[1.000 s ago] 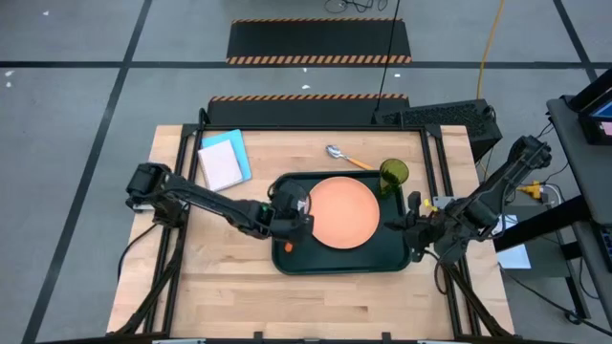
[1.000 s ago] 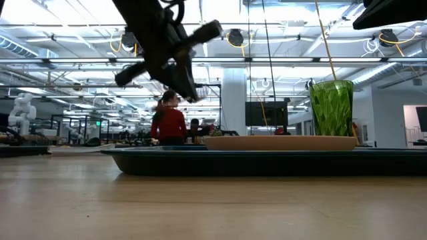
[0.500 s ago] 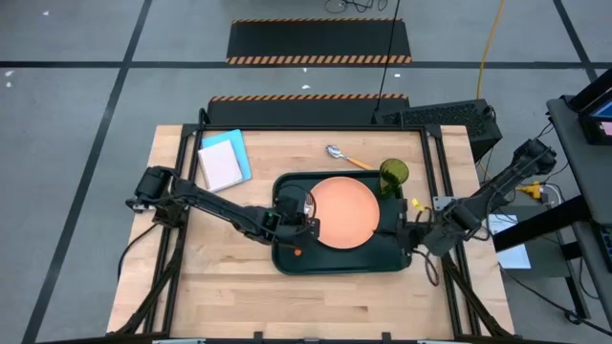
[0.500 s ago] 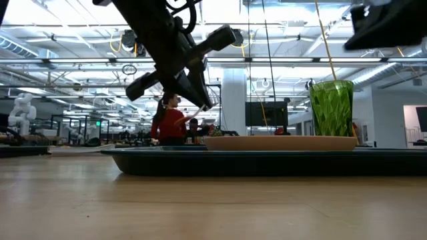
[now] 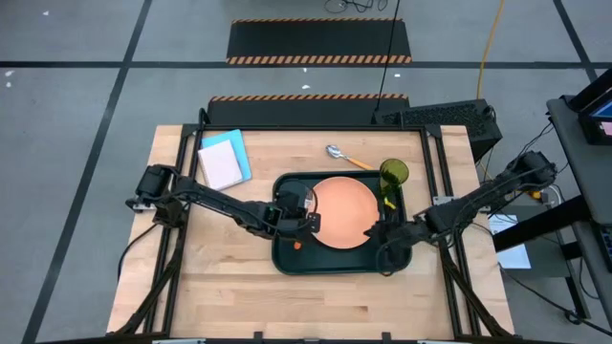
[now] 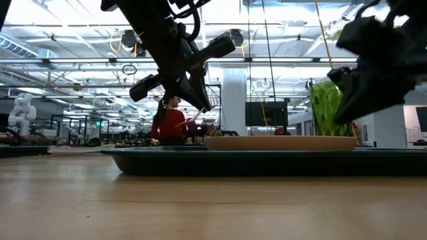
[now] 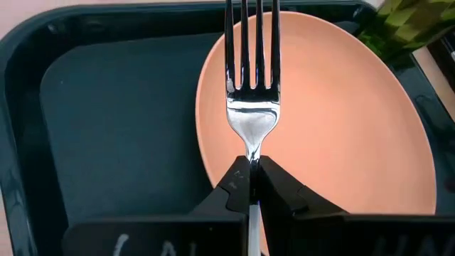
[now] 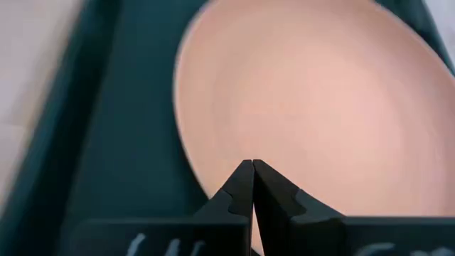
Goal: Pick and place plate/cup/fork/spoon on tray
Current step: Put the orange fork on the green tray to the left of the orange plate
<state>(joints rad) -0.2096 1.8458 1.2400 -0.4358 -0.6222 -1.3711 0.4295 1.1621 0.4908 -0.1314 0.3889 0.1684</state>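
Fork held over the tray

The left gripper (image 7: 250,186) clenches the fork (image 7: 252,85) above the plate (image 5: 342,211) on the tray (image 5: 287,258); the right gripper (image 8: 252,186), clenched and seemingly empty, hovers over the plate's other edge; the cup (image 5: 393,174) stands in the tray's corner.

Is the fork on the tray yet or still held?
Held: left gripper pinches the fork by its neck, above the tray and plate.

plate (image 5: 342,210) and cup in tray (image 5: 287,258); spoon (image 5: 345,157) behind tray
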